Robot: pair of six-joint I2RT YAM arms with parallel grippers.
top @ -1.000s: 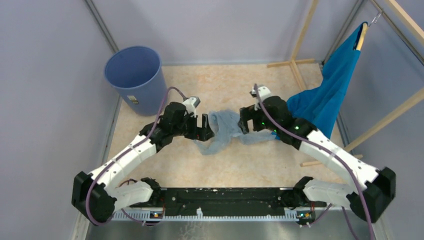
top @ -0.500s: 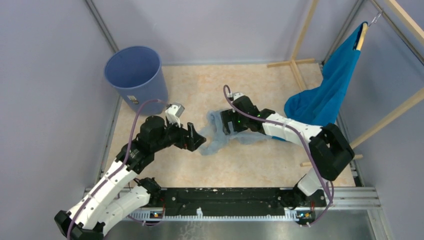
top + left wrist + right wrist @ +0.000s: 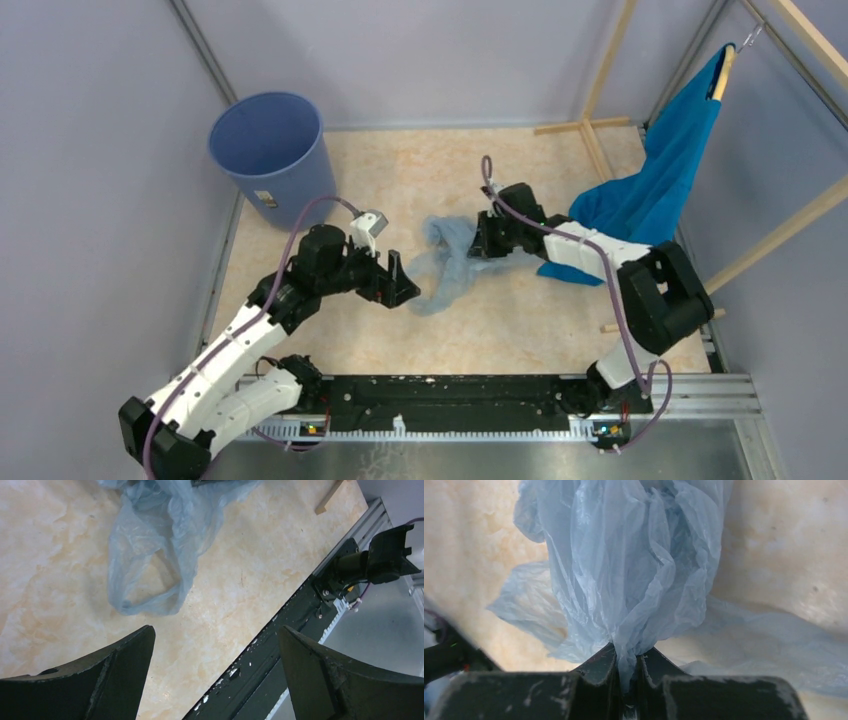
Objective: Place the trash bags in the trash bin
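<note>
The trash bag (image 3: 447,266), a crinkled pale-blue film, lies on the beige table between my two grippers. My right gripper (image 3: 478,240) is shut on a bunched fold at the bag's right side. In the right wrist view that film (image 3: 634,555) rises from between the closed fingertips of the gripper (image 3: 626,657). My left gripper (image 3: 405,286) stands wide open just left of the bag's lower end and holds nothing. In the left wrist view the gripper (image 3: 215,630) has the bag (image 3: 150,545) ahead of it, apart from the fingers. The blue round trash bin (image 3: 272,155) stands upright at the far left corner.
A teal cloth (image 3: 655,190) hangs from a wooden hanger at the right, its lower end on the table behind my right arm. A wooden frame (image 3: 600,100) stands at the back right. The black rail (image 3: 450,392) runs along the near edge. Grey walls enclose the sides.
My right gripper has shut on the bag and drawn a little to the right. The bag has bunched towards it. My left gripper, still open, backed off, then shifted slightly towards the bag.
</note>
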